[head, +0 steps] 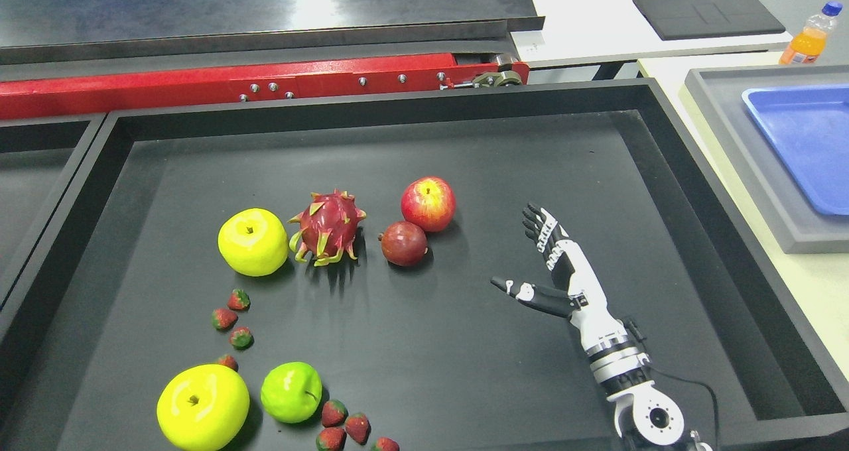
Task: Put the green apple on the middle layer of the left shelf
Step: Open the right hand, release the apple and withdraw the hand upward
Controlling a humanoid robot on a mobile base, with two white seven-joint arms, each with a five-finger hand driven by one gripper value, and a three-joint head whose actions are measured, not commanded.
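The green apple (pixel 291 392) lies near the front left of the black tray (pixel 670 159), beside a larger yellow apple (pixel 202 407). My right hand (pixel 524 255) comes in from the lower right and hovers over the tray's right half, fingers straight and thumb spread, holding nothing. It is far to the right of the green apple. No shelf shows in the head view. The left arm is out of view.
Another yellow apple (pixel 253 241), a dragon fruit (pixel 327 227), a red apple (pixel 428 203) and a dark red fruit (pixel 404 243) sit mid-tray. Several strawberries (pixel 232 318) lie scattered at the left front. A blue tray (pixel 806 142) and an orange bottle (pixel 808 36) stand at right.
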